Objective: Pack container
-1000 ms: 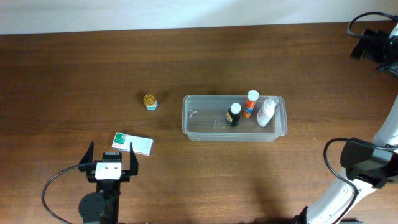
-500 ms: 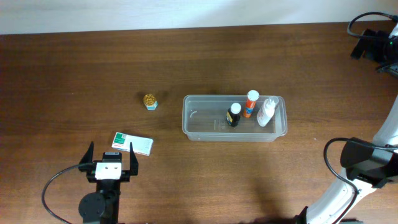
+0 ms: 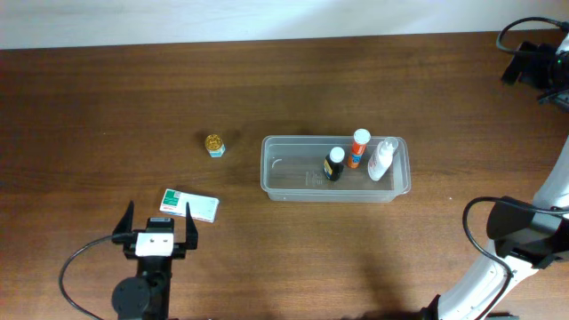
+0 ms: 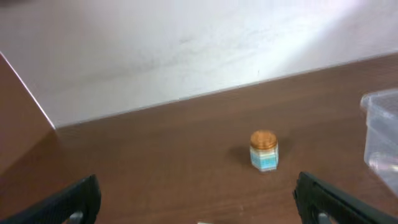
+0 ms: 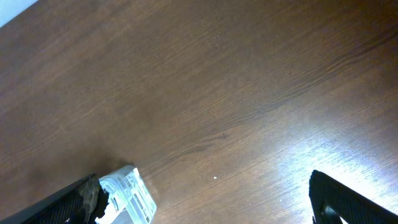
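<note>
The clear container (image 3: 276, 169) lies right of the table's middle. A dark bottle (image 3: 333, 164), an orange bottle with a white cap (image 3: 357, 148) and a white bottle (image 3: 381, 160) stand in it. Its edge shows at the right of the left wrist view (image 4: 382, 130). My left gripper (image 3: 158, 227) is open and empty at the front left, just before a green-and-white box (image 3: 189, 204). In the left wrist view the fingers (image 4: 199, 208) are wide apart. My right gripper (image 3: 532, 60) is at the far right corner, open and empty (image 5: 205, 205). The end of the clear container shows by its left finger.
A small jar with a gold lid (image 3: 214, 144) stands left of the container and also shows in the left wrist view (image 4: 263, 149). The right arm's base and cables (image 3: 520, 236) stand at the front right. A pale wall (image 4: 186, 43) borders the table's far edge.
</note>
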`<state>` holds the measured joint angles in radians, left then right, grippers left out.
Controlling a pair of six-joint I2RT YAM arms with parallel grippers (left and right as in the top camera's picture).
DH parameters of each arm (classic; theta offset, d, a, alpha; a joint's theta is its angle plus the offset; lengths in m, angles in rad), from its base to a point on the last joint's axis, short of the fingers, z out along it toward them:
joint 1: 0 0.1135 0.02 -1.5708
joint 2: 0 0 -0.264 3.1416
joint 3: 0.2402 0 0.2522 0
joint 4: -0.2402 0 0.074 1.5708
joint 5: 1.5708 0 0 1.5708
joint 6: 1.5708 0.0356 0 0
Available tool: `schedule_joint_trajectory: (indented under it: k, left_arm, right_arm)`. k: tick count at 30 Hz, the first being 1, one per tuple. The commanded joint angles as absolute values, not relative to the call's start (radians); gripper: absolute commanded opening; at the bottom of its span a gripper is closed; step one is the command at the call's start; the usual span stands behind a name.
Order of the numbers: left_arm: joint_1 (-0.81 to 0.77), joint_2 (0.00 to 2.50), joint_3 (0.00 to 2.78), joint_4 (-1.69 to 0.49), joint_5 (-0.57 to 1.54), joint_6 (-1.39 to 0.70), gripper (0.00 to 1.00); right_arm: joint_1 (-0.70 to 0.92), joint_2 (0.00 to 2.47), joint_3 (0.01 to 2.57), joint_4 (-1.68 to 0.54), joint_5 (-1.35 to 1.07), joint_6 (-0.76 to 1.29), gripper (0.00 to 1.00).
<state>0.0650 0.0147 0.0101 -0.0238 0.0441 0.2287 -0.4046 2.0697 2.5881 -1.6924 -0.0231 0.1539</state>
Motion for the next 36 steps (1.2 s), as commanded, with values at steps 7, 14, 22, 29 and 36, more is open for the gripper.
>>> schedule_joint_trajectory:
  k: [7,14,22,29,36]
  left_arm:
    - [0.07,0.007,0.012,0.265,0.223,0.241,1.0]
    - [0.07,0.083,0.087,0.276,0.222,0.241,1.0]
    - [0.07,0.457,0.374,0.194,0.224,0.241,1.0]
    - [0.07,0.83,0.69,0.075,0.408,0.241,1.0]
    - [0.07,0.966,0.751,0.117,0.389,0.195,1.0]
  right_arm:
    - [-0.406,2.067,2.585,-1.698,-0.017,0.159,0.98]
    - [-0.406,2.067,2.585,-1.698,-0.017,0.159,0.98]
    - [-0.406,2.067,2.585,-1.698,-0.017,0.159,0.98]
    - [-0.406,2.067,2.585,-1.698,-0.017,0.159,0.98]
    - [-0.406,2.067,2.585,-1.698,-0.017,0.159,0.98]
